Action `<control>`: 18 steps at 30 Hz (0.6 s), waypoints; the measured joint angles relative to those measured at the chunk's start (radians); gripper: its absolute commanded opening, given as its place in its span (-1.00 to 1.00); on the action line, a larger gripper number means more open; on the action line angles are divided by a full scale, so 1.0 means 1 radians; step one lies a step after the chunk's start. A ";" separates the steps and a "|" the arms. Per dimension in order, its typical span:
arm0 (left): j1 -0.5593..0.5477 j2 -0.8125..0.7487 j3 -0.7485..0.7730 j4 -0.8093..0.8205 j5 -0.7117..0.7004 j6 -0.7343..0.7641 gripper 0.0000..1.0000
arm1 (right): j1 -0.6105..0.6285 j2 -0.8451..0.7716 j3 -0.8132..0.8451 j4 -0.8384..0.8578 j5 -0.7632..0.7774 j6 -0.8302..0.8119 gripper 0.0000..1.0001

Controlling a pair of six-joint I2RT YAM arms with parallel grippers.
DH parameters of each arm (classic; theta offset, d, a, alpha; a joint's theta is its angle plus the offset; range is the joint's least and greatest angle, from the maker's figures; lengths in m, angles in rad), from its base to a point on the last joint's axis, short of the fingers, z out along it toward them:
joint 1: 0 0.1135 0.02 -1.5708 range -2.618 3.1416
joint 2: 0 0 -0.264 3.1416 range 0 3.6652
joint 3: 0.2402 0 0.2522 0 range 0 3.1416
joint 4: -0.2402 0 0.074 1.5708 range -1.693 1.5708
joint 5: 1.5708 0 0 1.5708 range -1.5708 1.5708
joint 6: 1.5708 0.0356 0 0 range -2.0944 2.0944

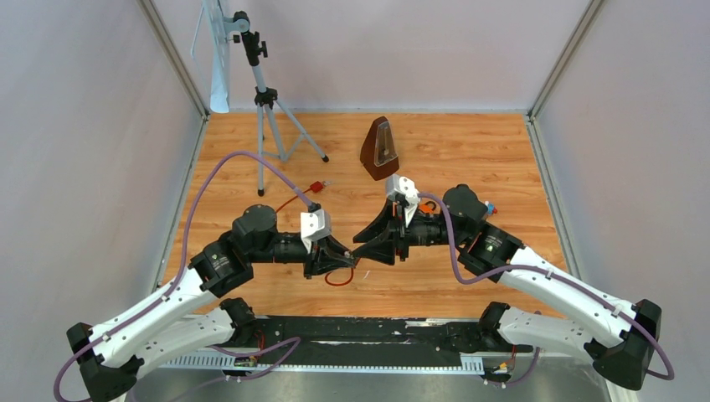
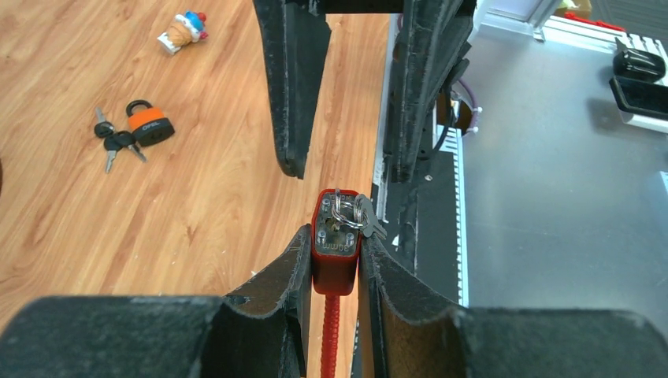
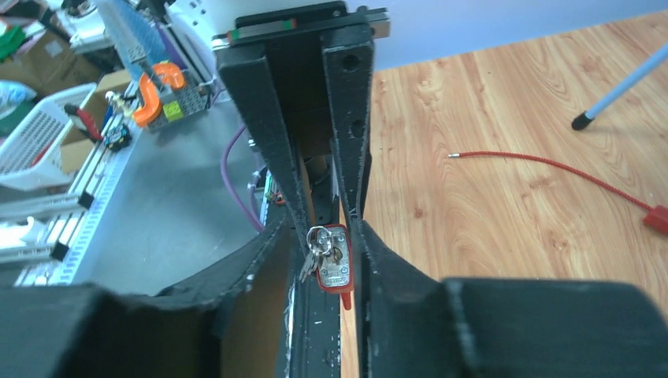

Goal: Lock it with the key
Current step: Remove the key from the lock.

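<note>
A red padlock with a red cable shackle is clamped between the fingers of my left gripper, its keyhole face turned towards the right arm. A key ring with small silver keys hangs at that face. In the right wrist view the padlock and keys show just past my right gripper. Its fingers stand apart on either side of the lock's end and grip nothing. From above, the left gripper and the right gripper meet tip to tip.
An orange padlock with a bunch of keys and a small toy figure lie on the wooden table. Another red cable lock, a brown metronome and a tripod stand farther back.
</note>
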 measured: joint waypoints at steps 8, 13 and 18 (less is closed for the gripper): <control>0.000 0.005 0.004 0.000 0.040 0.010 -1.00 | 0.000 0.002 0.000 -0.002 -0.098 -0.077 -0.33; 0.000 0.005 0.004 0.000 0.044 0.013 -1.00 | 0.007 0.053 0.006 -0.005 -0.125 -0.087 -0.68; 0.000 0.002 0.004 -0.020 0.039 0.017 -1.00 | 0.013 0.079 0.007 -0.010 -0.133 -0.087 -1.00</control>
